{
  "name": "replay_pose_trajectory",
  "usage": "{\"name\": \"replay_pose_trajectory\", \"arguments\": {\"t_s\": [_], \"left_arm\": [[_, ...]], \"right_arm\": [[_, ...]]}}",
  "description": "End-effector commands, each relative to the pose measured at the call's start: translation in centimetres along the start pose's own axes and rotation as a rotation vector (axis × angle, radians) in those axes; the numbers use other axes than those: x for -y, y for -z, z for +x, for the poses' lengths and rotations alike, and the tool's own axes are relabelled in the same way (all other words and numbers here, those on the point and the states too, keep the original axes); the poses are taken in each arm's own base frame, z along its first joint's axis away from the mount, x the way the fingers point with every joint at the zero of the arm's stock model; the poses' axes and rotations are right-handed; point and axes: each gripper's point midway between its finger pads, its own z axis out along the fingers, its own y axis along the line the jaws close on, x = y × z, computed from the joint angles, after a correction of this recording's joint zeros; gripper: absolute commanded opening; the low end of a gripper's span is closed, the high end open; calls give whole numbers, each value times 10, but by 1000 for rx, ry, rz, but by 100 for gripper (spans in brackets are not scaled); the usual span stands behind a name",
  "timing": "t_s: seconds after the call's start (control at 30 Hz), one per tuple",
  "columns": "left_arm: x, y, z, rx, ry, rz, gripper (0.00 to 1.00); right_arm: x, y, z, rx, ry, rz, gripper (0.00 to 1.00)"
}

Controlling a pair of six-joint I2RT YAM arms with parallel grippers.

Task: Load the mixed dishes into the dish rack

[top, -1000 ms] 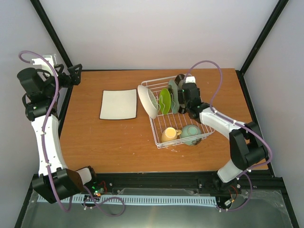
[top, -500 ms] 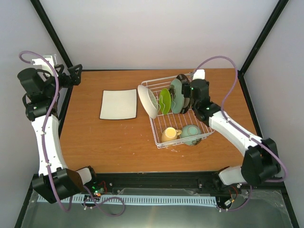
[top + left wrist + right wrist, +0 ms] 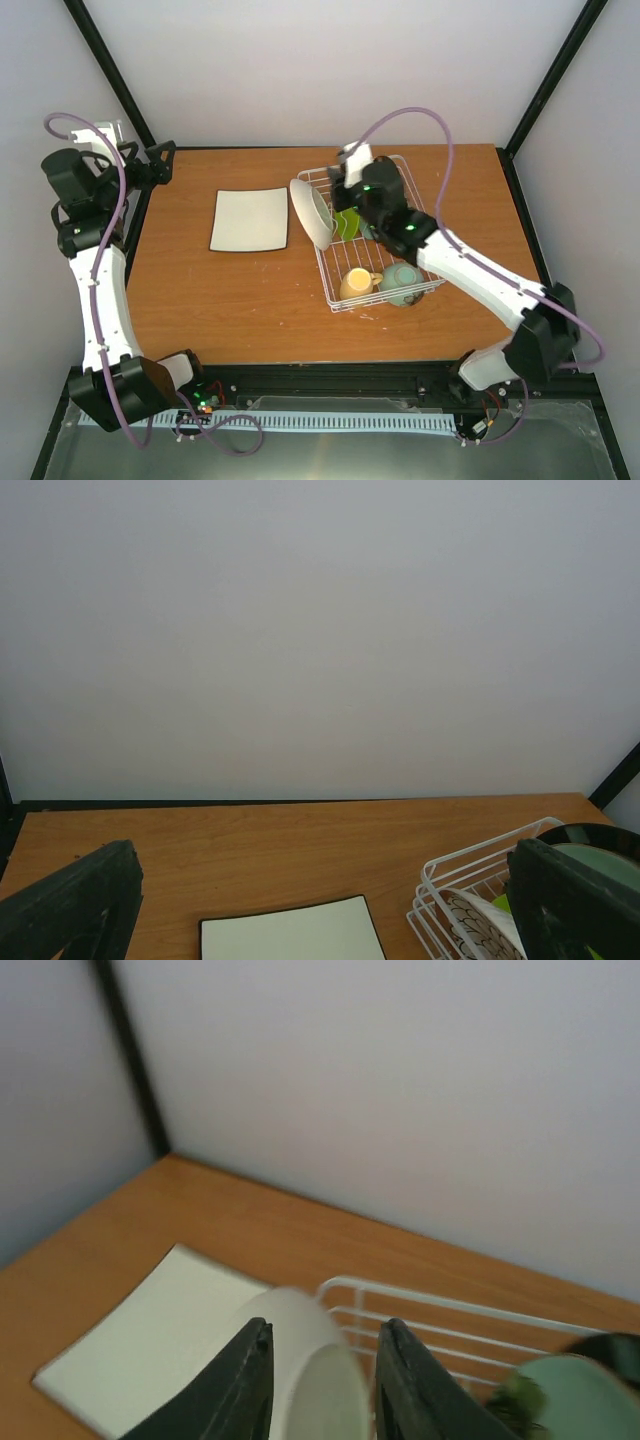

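Left jaws: wide open with nothing between them. They hang high up by the far left corner of the counter [image 3: 220,290], well apart from all the dishes.
Left arm [image 3: 95,280]: stands up along the left side of the counter.
Right jaws: open just a little way. The rim of the white petal plate shows in the gap, but it is blurry, so I cannot tell if the jaws touch it.
Right arm [image 3: 470,270]: reaches over the top of the dish rack from the right. In the view from above it hides some of the plates.
Dish rack [image 3: 325,280]: a white wire basket on the right half of the counter.
White petal plate [image 3: 312,213]: stands on its edge at the left end of the rack and leans out to the left.
Lime green plate [image 3: 347,222]: stands on its edge in the rack, just to the right of the white petal plate.
Pale teal plate [image 3: 565,1392]: stands on its edge in the rack, past the lime green one.
Dark striped-rim plate [image 3: 600,832]: stands in the rack right behind the pale teal plate.
Yellow mug [image 3: 355,283]: in the near part of the rack.
Mint-green bowl [image 3: 403,281]: in the near part of the rack, just beside the mug on its right.
Square white plate [image 3: 250,220]: lies flat on the counter, left of the rack and not in it.
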Motion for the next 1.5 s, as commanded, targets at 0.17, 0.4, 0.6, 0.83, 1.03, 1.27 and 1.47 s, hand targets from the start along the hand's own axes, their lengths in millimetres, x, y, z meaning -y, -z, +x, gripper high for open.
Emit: {"name": "replay_pose_trajectory", "arguments": {"t_s": [0.17,0.4,0.6,0.83,1.03,1.27,1.47], "left_arm": [[5,8,-12,42,-30,-10,100],[5,5,-6,42,-4,13,100],[-1,5,-2,26,-30,-23,100],[-6,1,4,11,-29,-27,100],[-10,-2,12,-13,-14,-31,100],[-14,-3,15,-30,-13,-49,100],[-15,-5,17,-38,2,-46,100]], "right_arm": [[-104,-21,49,-192,77,-221,22],[-153,-50,81,-325,174,-326,30],[-160,-73,110,-409,200,-312,29],[-143,-87,130,-466,247,-196,28],[-119,-92,145,-511,252,-117,29],[-73,-96,154,-536,222,-3,28],[-41,-95,154,-535,173,44,29]]}}
